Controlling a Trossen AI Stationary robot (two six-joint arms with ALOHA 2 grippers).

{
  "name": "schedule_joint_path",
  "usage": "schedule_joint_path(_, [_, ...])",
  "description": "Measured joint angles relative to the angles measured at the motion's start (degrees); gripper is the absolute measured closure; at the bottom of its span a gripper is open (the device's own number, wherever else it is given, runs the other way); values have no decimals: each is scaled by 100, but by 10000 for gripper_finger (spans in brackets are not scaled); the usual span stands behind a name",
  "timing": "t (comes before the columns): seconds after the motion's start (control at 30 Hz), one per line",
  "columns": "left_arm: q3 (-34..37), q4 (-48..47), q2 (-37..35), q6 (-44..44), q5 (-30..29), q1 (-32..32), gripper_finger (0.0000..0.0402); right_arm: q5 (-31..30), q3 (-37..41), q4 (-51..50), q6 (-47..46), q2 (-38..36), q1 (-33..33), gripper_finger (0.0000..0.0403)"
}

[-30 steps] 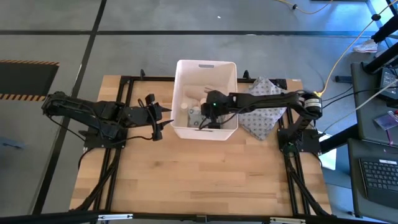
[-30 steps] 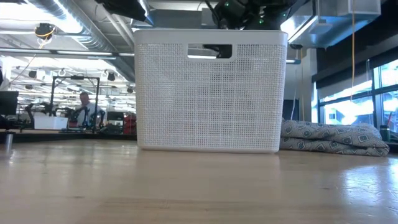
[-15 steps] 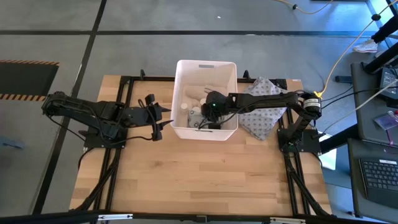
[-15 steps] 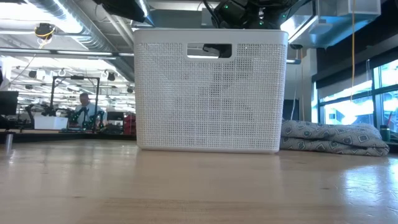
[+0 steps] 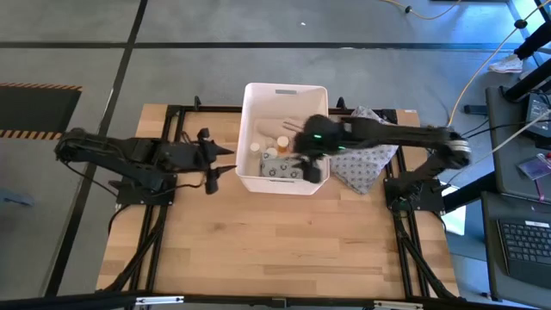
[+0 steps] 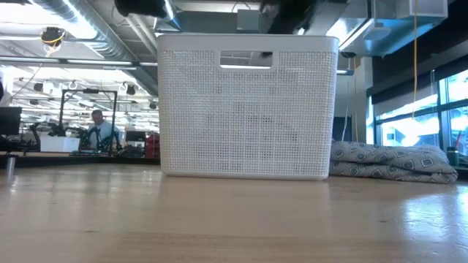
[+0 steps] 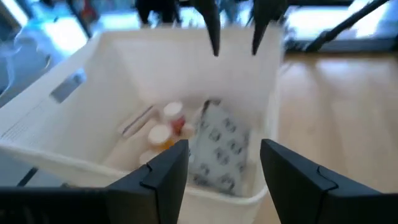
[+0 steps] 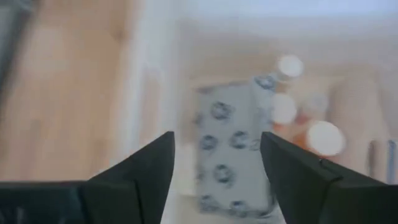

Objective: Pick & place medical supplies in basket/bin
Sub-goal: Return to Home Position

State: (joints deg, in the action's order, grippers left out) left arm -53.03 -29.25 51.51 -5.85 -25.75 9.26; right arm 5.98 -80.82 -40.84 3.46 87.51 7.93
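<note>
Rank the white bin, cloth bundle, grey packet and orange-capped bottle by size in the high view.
1. white bin
2. cloth bundle, partly hidden under the right arm
3. grey packet
4. orange-capped bottle

Bystanders on and around the wooden table (image 5: 275, 250)
A folded grey diamond-patterned cloth bundle (image 5: 368, 164) lies at the table's 2 o'clock; a black keyboard (image 5: 525, 241) sits off-table at 4 o'clock; low view: a distant person (image 6: 97, 128) at 9 o'clock
</note>
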Motion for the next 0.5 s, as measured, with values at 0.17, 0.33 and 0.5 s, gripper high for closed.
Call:
schedule_joint_path(0.17, [764,974,-1001,260,275,-1,208,203,1128,703,-654,-1855,-502,163])
schedule_joint_path(0.33, [1541,1565,-2154,496,257,-19,208,-105,2109,1252,-964,-3574,-1041,163])
schedule_joint_path(0.5, [2202,1915,-3190,504,580,-126,208,-290,3512,2091,-1343,-4668,-1332,163])
